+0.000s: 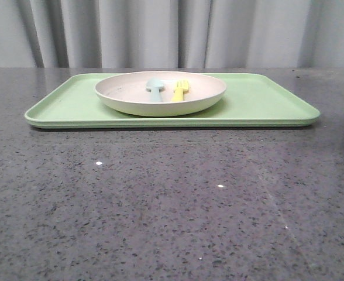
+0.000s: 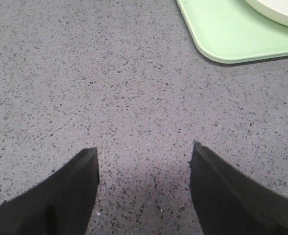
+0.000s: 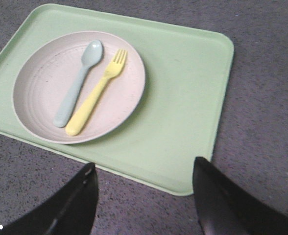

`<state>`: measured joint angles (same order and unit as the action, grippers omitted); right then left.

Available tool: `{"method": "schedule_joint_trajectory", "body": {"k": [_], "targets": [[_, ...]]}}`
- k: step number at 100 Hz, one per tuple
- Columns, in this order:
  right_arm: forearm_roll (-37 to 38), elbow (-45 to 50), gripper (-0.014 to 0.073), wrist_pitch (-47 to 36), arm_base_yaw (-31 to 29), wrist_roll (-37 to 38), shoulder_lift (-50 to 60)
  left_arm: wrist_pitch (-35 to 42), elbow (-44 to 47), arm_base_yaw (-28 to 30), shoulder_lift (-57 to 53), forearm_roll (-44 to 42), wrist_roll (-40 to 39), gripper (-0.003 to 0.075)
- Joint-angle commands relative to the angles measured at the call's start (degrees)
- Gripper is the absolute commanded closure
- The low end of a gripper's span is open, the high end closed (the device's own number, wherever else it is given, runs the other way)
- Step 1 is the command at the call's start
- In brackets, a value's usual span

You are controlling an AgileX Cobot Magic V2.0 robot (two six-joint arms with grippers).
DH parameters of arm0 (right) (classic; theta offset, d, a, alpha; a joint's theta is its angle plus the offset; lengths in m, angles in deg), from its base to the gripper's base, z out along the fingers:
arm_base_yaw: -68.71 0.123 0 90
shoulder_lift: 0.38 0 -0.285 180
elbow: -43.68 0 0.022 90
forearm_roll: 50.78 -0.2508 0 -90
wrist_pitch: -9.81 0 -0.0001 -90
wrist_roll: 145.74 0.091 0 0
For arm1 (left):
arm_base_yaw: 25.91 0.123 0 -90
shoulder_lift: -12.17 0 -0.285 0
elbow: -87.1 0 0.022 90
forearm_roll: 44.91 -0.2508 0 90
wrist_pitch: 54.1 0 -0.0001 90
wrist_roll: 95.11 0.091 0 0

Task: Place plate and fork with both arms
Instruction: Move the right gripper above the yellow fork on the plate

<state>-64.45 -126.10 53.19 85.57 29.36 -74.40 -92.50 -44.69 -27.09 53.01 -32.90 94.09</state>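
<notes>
Both sets of jaws hang spread and empty. On the plate (image 3: pixel 41 88), near the tabletop's far edge, fork (image 3: pixel 97 95) lies just beside spoon (image 3: pixel 78 83); a careless pinch could catch both.

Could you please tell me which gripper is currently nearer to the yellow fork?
Right. The right gripper hovers open at the tray's edge, with the fork in the plate just beyond. The left gripper is over bare table off a tray corner.

Left gripper (image 2: pixel 144 166): two matte black fingers (image 2: pixel 60 200), wedge-shaped, tapering to blunt tips. Right gripper (image 3: pixel 144 181): same black tapered fingers (image 3: pixel 232 205), faint sheen along edges. No markings discernible.
</notes>
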Motion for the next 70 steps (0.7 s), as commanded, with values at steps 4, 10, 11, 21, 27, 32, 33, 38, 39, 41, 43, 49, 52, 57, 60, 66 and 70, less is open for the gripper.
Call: {"method": "schedule_joint_trajectory", "body": {"k": [4, 10, 11, 21, 27, 32, 33, 38, 39, 41, 43, 49, 52, 57, 60, 66, 70], "targets": [[-0.69, -6.13, 0.0155, -4.65, 2.91, 1.85, -6.21, 3.48, -1.47, 0.16, 0.14, 0.98, -0.48, 0.0311], [-0.13, -8.6, 0.0155, -4.63, 4.45, 3.4, -9.59, 3.48, -1.47, 0.16, 0.14, 0.98, -0.48, 0.0311], [0.01, -8.88, 0.0155, -4.63, 4.62, 3.58, -10.43, 3.48, -1.47, 0.16, 0.14, 0.98, -0.48, 0.0311], [4.15, -12.75, 0.0155, -4.51, 7.33, 8.78, -15.87, 3.48, -1.47, 0.16, 0.14, 0.98, -0.48, 0.0311], [7.71, -15.4, 0.0155, -3.97, 9.07, 12.9, -19.2, 3.48, -1.47, 0.16, 0.14, 0.98, -0.48, 0.0311], [11.21, -17.59, 0.0155, -3.07, 10.44, 16.81, -21.68, 3.48, -1.47, 0.16, 0.14, 0.98, -0.48, 0.0311], [12.23, -17.91, 0.0155, -2.93, 10.85, 17.85, -22.04, 3.48, -1.47, 0.16, 0.14, 0.98, -0.48, 0.0311], [15.65, -20.16, 0.0155, -2.05, 12.23, 21.48, -24.5, 3.48, -1.47, 0.16, 0.14, 0.98, -0.48, 0.0311], [16.12, -20.76, 0.0155, -1.91, 12.41, 21.96, -25.16, 3.48, -1.47, 0.16, 0.14, 0.98, -0.48, 0.0311], [17.41, -21.63, 0.0155, -1.79, 12.97, 23.4, -26.13, 3.48, -1.47, 0.16, 0.14, 0.98, -0.48, 0.0311], [18.59, -22.54, 0.0155, -1.63, 13.53, 24.77, -26.76, 3.48, -1.47, 0.16, 0.14, 0.98, -0.48, 0.0311], [21.79, -24.99, 0.0155, -0.99, 14.91, 27.99, -29.53, 3.48, -1.47, 0.16, 0.14, 0.98, -0.48, 0.0311], [22.99, -26.22, 0.0155, -0.63, 15.76, 29.71, -30.69, 3.48, -1.47, 0.16, 0.14, 0.98, -0.48, 0.0311], [24.82, -28.76, 0.0155, 0.24, 16.84, 31.65, -32.69, 3.48, -1.47, 0.16, 0.14, 0.98, -0.48, 0.0311], [26.0, -29.9, 0.0155, 0.56, 17.38, 32.48, -34.12, 3.48, -1.47, 0.16, 0.14, 0.98, -0.48, 0.0311], [27.51, -31.88, 0.0155, 1.17, 18.42, 33.85, -36.29, 3.48, -1.47, 0.16, 0.14, 0.98, -0.48, 0.0311], [28.0, -33.31, 0.0155, 1.95, 18.77, 34.36, -37.75, 3.59, -1.47, 0.16, 0.14, 0.98, -0.48, 0.0311]]}}
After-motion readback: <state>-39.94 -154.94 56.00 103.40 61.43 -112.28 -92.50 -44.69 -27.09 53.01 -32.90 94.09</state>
